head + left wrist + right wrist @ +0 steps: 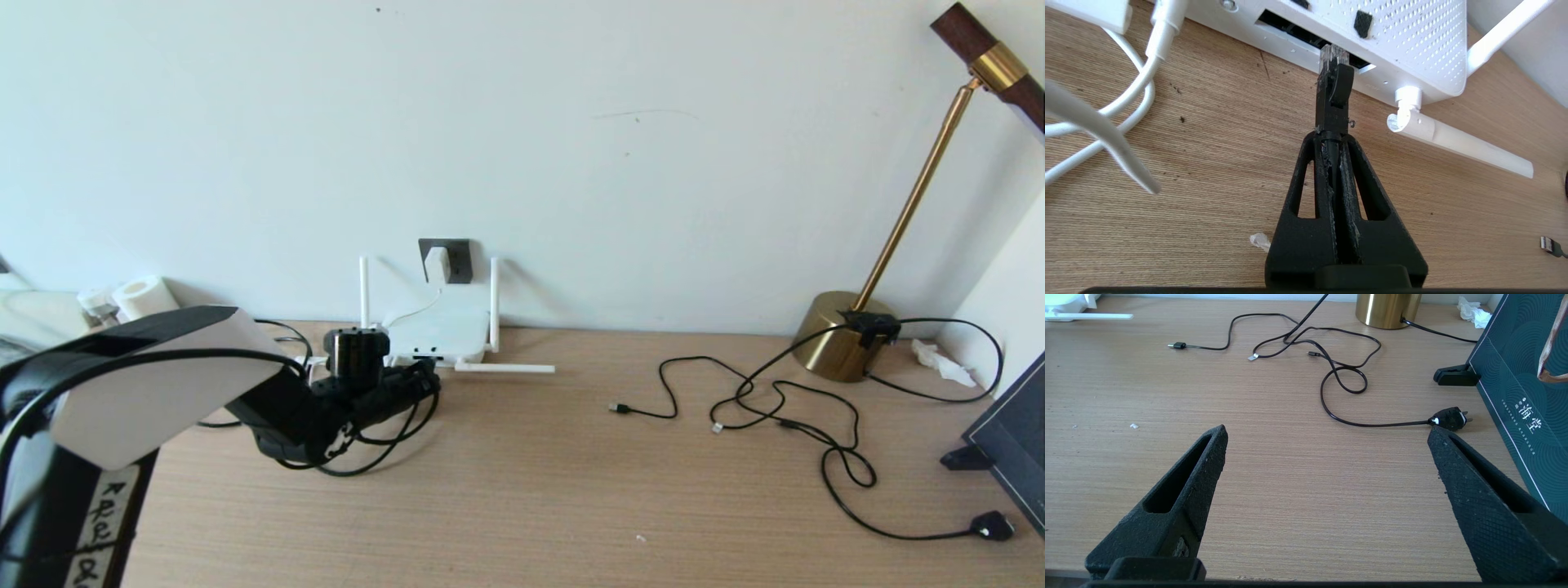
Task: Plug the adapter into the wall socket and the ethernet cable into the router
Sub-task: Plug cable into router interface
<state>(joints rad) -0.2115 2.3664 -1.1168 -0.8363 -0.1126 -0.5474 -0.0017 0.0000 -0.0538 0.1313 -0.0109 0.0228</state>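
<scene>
The white adapter (437,263) sits on the dark grey wall socket (460,258), its thin white cord running down to the router (437,329). My left gripper (424,380) is low over the table at the router's near edge. In the left wrist view this gripper (1329,136) is shut on the ethernet cable (1332,96) just behind its black plug. The plug's clear tip meets the mouth of a dark port slot on the router (1404,36); how deep it sits I cannot tell. The cable (371,461) loops under the arm. My right gripper (1327,433) hangs open over bare table.
One router antenna (504,368) lies flat on the table. Thin black cables (775,404) sprawl at the right, ending in a two-pin plug (992,525). A brass lamp base (837,339) and a dark green box (1012,445) stand at the far right. White cord (1133,90) loops beside the router.
</scene>
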